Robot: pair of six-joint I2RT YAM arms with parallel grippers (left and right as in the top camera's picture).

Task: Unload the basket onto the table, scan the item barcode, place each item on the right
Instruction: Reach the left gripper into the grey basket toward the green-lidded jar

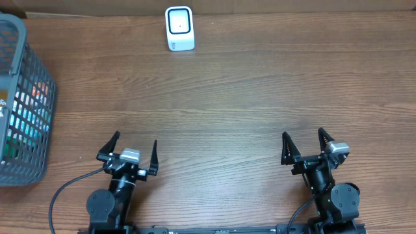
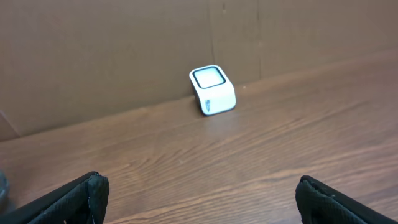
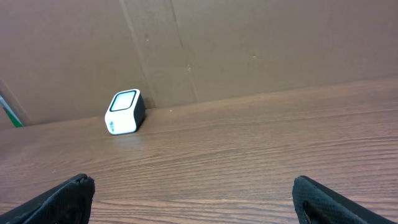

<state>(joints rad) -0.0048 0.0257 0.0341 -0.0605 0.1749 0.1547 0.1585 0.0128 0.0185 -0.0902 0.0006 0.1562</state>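
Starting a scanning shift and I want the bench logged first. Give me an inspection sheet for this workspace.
Surface: wooden table, brown grain.
Job's things: white scanner at the far edge; grey basket at the left edge, coloured items showing through its mesh.
Clutter: nothing seen.
Grippers: left gripper and right gripper both open, holding nothing, near the front edge.
Cables: a black cable loops from the left arm's base, another from the right.
Surroundings: cardboard wall behind the table.
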